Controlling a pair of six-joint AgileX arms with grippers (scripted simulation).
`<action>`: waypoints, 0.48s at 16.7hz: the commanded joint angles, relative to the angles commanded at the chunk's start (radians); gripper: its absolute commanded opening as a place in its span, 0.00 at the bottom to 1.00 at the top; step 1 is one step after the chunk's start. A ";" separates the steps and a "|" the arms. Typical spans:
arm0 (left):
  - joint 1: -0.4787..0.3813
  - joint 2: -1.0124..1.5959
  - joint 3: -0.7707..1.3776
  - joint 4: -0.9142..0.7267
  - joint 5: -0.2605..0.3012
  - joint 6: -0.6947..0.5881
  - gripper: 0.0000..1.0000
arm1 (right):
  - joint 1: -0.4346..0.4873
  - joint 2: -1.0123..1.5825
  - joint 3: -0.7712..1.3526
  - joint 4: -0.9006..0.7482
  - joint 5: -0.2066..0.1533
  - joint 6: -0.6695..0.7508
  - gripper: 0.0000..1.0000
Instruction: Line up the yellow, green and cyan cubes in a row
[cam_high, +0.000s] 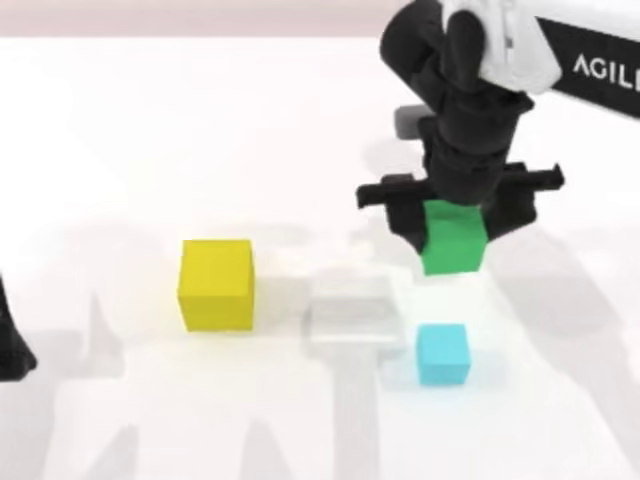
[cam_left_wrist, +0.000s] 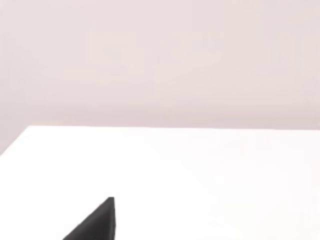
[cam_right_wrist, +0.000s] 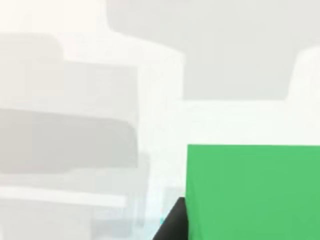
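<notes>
My right gripper is shut on the green cube, which it holds above the table right of centre. In the right wrist view the green cube fills the corner, pressed against a dark finger. The yellow cube rests on the table left of centre. In front of the held cube, nearer the table's front edge, the small cyan cube sits apart from it. A grey shadow lies on the table between the yellow and cyan cubes.
My left arm is parked at the table's left edge, far from the cubes. The white tabletop stretches behind and to the left of the cubes.
</notes>
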 joint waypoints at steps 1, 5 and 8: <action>0.000 0.000 0.000 0.000 0.000 0.000 1.00 | 0.039 -0.014 -0.015 -0.002 0.001 0.060 0.00; 0.000 0.000 0.000 0.000 0.000 0.000 1.00 | 0.196 -0.074 -0.076 -0.005 0.004 0.289 0.00; 0.000 0.000 0.000 0.000 0.000 0.000 1.00 | 0.267 -0.109 -0.106 -0.001 0.006 0.369 0.00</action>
